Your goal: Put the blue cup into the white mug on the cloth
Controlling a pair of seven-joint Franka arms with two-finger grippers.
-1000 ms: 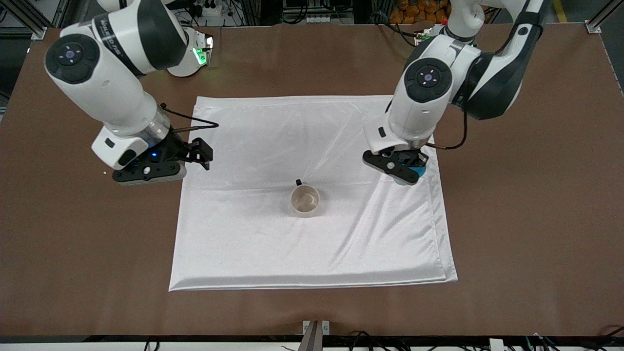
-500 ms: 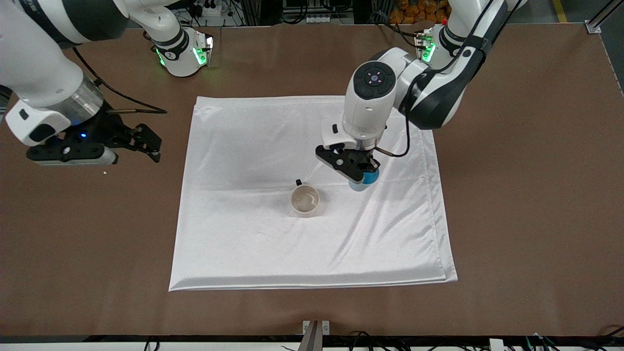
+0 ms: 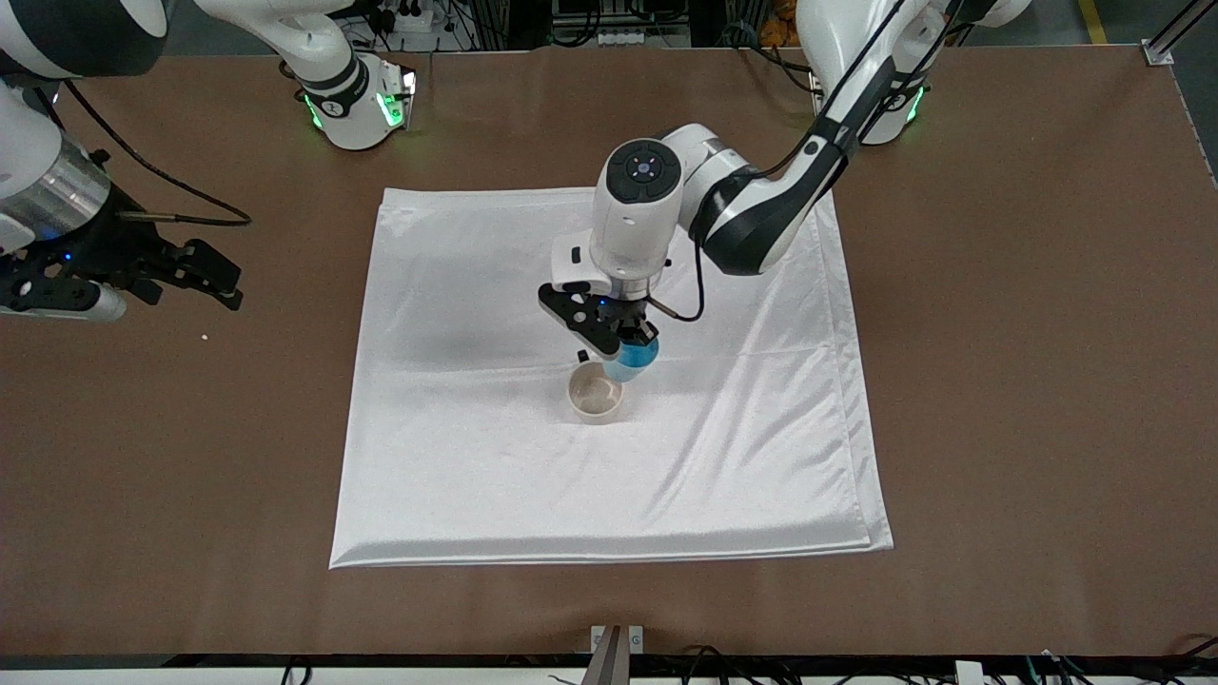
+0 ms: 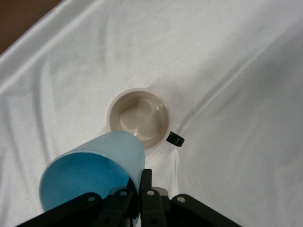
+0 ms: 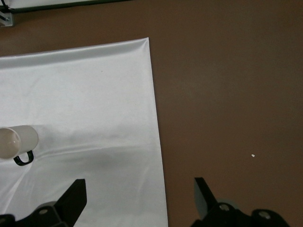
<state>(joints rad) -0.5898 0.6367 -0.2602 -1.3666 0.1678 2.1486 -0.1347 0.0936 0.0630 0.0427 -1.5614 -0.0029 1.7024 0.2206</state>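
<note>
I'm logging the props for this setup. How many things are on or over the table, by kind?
Blue cup: 1, held by the left gripper over the cloth
White mug: 1
Cloth: 1
Total: 3
The right gripper waits open over bare table.

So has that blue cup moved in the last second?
Yes. Held by the left end effector, the blue cup travelled from the cloth's edge at the left arm's end to just above the white mug.

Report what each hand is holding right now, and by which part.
The left hand grips the blue cup by its rim, over the cloth beside the white mug. The right hand waits open, holding nothing.
</note>
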